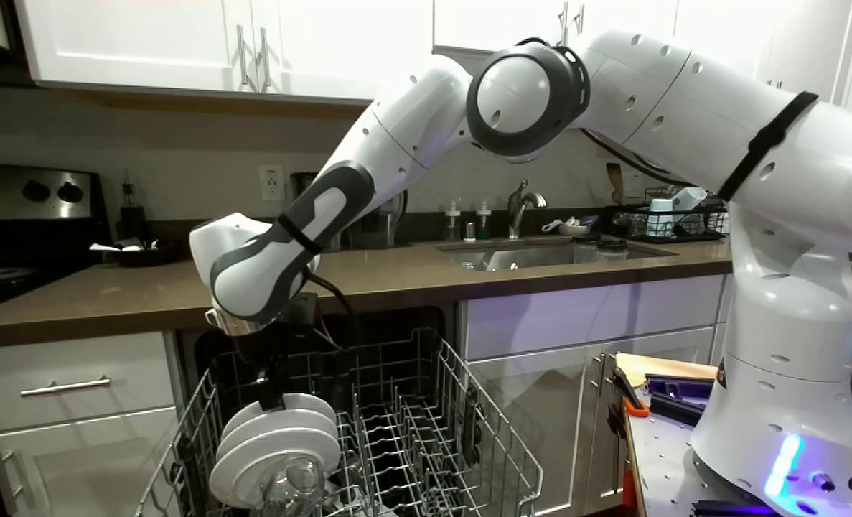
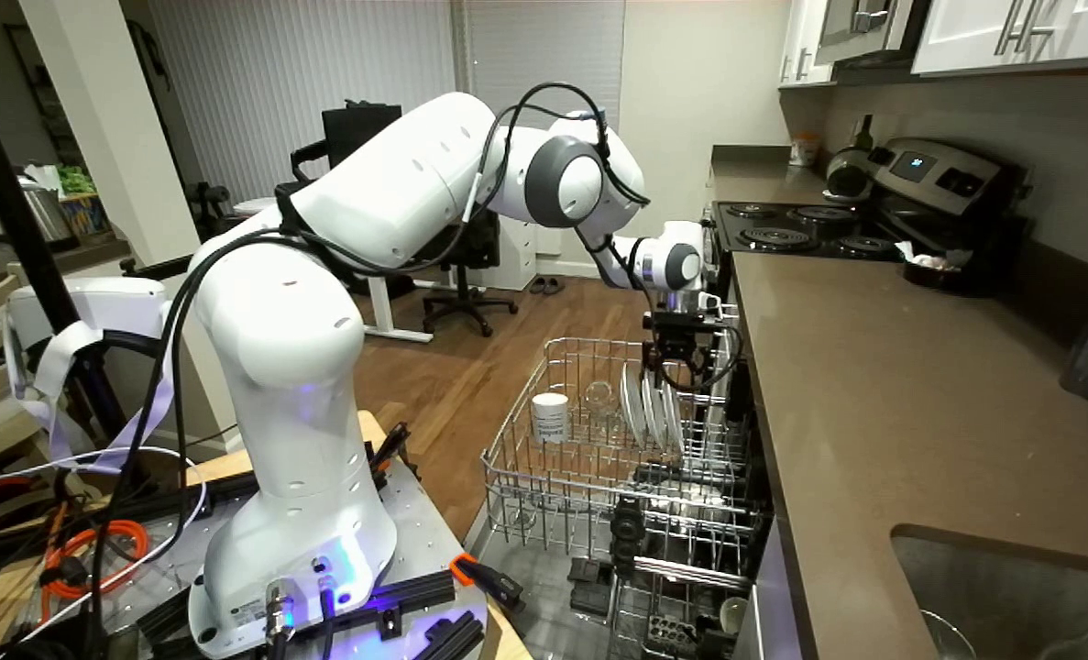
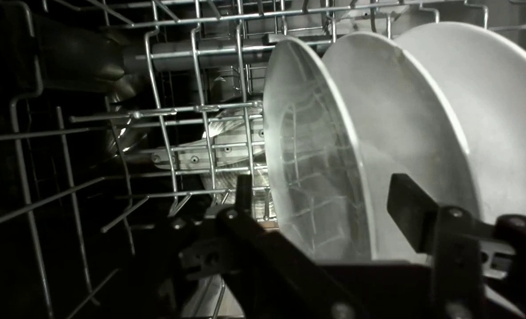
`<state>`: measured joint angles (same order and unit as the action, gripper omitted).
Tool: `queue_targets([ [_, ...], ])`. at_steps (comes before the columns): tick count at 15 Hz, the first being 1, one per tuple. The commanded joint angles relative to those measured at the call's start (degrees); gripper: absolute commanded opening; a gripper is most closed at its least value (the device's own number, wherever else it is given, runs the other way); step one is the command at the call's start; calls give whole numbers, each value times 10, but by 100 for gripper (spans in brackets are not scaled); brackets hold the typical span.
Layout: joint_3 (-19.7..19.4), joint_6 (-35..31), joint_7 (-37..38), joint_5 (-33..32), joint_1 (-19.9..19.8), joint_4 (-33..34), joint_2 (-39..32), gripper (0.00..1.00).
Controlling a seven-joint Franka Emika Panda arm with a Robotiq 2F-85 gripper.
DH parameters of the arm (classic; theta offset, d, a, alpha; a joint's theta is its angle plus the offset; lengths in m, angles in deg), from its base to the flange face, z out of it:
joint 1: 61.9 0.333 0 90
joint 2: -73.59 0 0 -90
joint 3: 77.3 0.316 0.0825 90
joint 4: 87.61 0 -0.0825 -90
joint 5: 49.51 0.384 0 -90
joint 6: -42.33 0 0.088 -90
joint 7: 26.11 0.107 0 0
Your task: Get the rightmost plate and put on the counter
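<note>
I'd say only the reach is done: the gripper (image 3: 327,199), fingers (image 3: 411,212) spread, straddles the rightmost plate (image 3: 313,141), grasp and move to the counter (image 2: 892,394) ahead

rear plate (image 1: 316,406) partly hidden, sink (image 2: 993,559) cropped

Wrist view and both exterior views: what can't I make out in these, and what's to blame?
Wrist view: lower part of the leftmost plate, hidden by the end effector.
Wrist view: the right-hand plate, cut off by the right edge.
In an exterior view: print on the white cup, too small to read.
In an exterior view: near end of the counter, cut off by the bottom edge.
</note>
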<state>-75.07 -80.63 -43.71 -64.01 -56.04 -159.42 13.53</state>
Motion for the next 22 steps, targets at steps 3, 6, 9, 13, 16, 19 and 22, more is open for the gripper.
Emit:
queue_targets([
  [3,19,21,-47,21,-23,51,-38,34],
  [6,23,42,-46,31,-27,54,-28,16],
  [9,23,50,-42,33,-28,63,-24,16],
  [13,27,59,-43,40,-30,60,-14,9],
  [16,30,75,-42,50,-33,53,-2,9],
  [19,23,83,-33,47,-31,35,22,9],
  [22,11,107,-26,34,-23,15,56,9],
])
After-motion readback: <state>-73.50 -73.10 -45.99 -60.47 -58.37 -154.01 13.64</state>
